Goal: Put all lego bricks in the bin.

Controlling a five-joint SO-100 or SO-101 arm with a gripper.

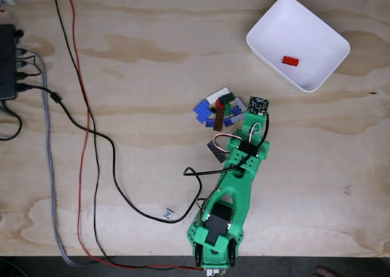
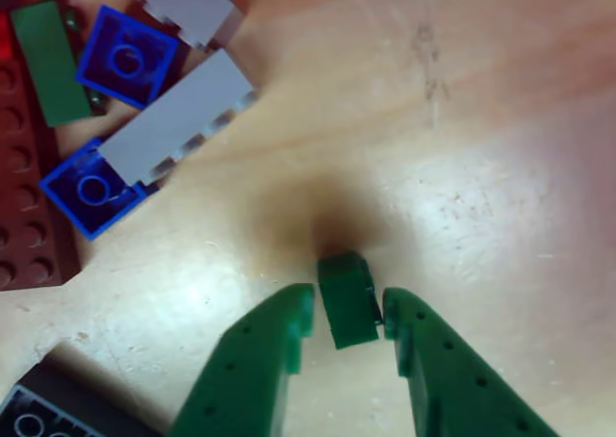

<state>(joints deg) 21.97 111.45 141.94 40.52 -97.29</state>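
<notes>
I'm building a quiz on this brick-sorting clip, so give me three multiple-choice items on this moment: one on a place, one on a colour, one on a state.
1. Where does the bin sit in the fixed view?
A. upper right
B. lower left
C. centre

2. What colour is the brick in the bin?
A. blue
B. red
C. white

3. What is between the gripper fingers in the other view?
A. nothing
B. a blue brick
C. a small green brick

Key:
1 A: the white tray lies at the table's upper right.
2 B: one red brick lies inside.
3 C: the small green brick sits between the green fingertips, though a firm grip is unclear.
</notes>
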